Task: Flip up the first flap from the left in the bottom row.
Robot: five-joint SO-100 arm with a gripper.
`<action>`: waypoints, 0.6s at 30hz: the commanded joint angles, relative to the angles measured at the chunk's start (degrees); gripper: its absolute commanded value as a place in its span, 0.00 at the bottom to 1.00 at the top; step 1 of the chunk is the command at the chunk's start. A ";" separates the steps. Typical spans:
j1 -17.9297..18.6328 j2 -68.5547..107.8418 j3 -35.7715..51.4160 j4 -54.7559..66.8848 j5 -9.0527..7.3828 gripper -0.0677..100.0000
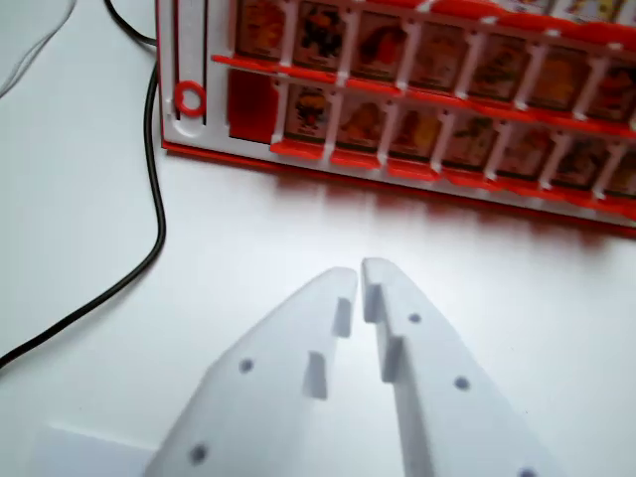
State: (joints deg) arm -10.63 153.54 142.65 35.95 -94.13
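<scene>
Flaps (pixel 310 111) stood in rows on a red and white game board (pixel 199 149) at the far side of the white surface (pixel 89 219), each one a small picture card in a red frame. The nearest row in the wrist view ran from near the left end of the board's near edge off to the right, and the leftmost card visible in that row sat just right of a bare red patch of board. That bare patch probably marked the place where the wanted flap lay flat, though the picture was too blurred to be sure. Two rows showed clearly, with a third cut off at the top edge. The nearest row held roughly eight upright cards, blurred toward the right, so the count was loose.

One gripper (pixel 360 270) reached in from the near edge, white, its jaws closed down to a thin slit and holding nothing. Its tips hung over bare surface, apart from the board's near edge and a little right of the row's left end. Keeping the jaws narrow seemed sensible, since a slim tip would slide under a flat card more easily.

One black cable (pixel 154 214) curved down the left side of the board, clear of the gripper's path. A slider slot with one red ring (pixel 189 97) sat at the board's left end.
</scene>
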 commanded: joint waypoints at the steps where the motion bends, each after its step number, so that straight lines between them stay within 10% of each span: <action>1: 1.76 24.17 -0.44 14.77 0.62 0.00; 10: 5.98 33.93 -7.47 27.95 4.66 0.00; 18: 7.73 33.93 -12.13 31.64 3.87 0.00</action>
State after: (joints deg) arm -3.16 187.29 135.62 66.80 -89.82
